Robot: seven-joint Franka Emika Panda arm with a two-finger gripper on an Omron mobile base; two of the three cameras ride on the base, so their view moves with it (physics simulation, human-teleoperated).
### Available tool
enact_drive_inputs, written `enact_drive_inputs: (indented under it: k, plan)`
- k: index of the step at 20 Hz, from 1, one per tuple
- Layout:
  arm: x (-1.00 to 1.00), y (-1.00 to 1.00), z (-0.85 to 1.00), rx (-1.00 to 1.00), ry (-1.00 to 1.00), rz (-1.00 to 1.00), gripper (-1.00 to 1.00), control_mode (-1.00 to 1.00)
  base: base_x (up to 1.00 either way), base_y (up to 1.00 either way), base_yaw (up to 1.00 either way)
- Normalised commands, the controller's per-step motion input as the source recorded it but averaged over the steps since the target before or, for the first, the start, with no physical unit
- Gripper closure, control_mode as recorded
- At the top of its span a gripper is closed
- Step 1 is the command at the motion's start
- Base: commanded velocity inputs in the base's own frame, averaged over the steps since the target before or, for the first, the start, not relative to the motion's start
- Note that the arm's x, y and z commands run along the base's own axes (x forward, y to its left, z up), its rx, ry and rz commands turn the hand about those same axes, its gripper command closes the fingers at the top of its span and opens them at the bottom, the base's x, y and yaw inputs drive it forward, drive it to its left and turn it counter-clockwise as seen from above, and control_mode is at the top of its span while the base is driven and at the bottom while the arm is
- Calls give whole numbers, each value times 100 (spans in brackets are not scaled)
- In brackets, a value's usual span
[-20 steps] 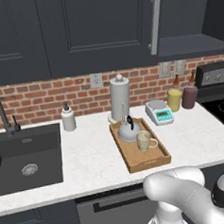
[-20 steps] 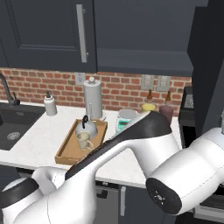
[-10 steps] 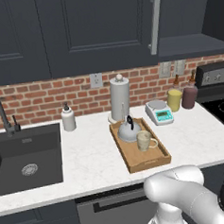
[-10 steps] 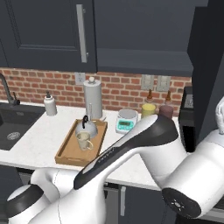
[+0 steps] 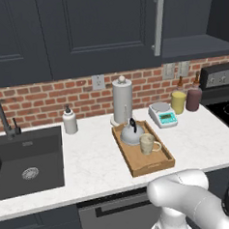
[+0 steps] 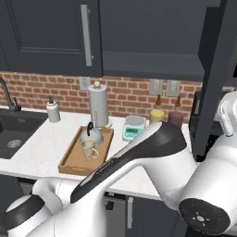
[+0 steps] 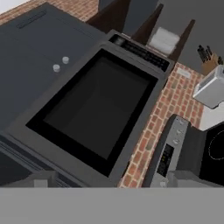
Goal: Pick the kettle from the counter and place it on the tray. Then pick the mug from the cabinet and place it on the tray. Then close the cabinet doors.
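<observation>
The kettle (image 5: 130, 134) and mug (image 5: 147, 143) sit on the tray (image 5: 139, 164) on the counter (image 5: 98, 166), kettle behind mug, with the sink (image 5: 25, 161) to the left and the scale (image 5: 163, 114) to the right.

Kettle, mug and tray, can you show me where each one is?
kettle (image 5: 130, 136), left base view, on its silver dome.
mug (image 5: 147, 143), left base view, on its cream side.
tray (image 5: 154, 167), left base view, on its front wooden rim.
</observation>
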Motion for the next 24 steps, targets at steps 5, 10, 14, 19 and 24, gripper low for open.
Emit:
enact_drive_inputs:
  k: [5,10,14,19,24]
  plan:
    - [17,43,0,-3,9,13,-100,-100,0,0,0]
    - [20,46,0,-2,6,13,-100,-100,0,0,0]
    - [25,46,-1,-3,9,13,-100,-100,0,0,0]
    - [25,49,-4,-2,12,15,-100,-100,0,0,0]
    - [25,55,-2,0,6,14,-100,-100,0,0,0]
